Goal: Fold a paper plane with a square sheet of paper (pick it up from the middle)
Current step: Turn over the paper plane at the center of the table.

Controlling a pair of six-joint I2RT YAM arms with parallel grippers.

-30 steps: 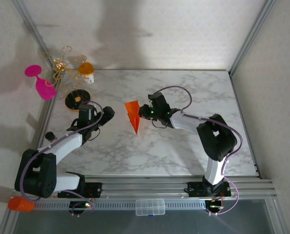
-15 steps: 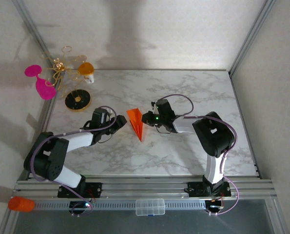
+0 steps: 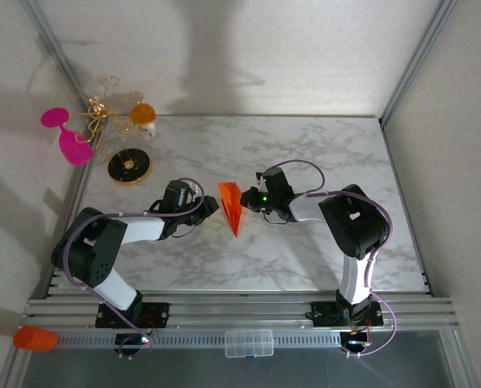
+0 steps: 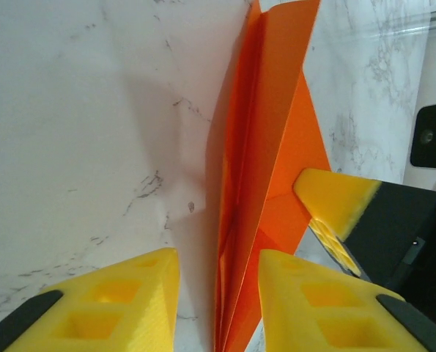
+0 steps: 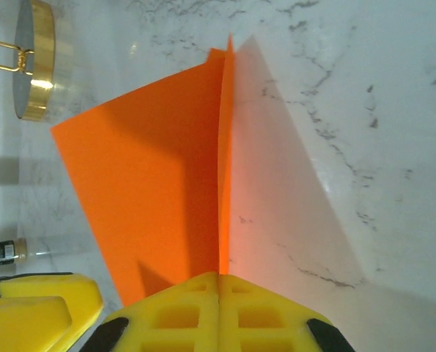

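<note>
1. Your left gripper has swung in from the left and now sits just beside the paper plane, mid-surface.
2. Its jaws have narrowed from wide to partly spread. They are still short of the plane's upright centre fold. The left wrist view shows the paper still beyond both fingertips, so no pinch yet.
3. Your right gripper stays pressed together, pinching that fold from the right and keeping it standing.
4. The plane has drifted slightly right and nearer, carried by the right arm.
5. My read: the dart is already shaped, and you're setting up a second grip on the fold. Close the left squarely or the thin paper may buckle.
</note>
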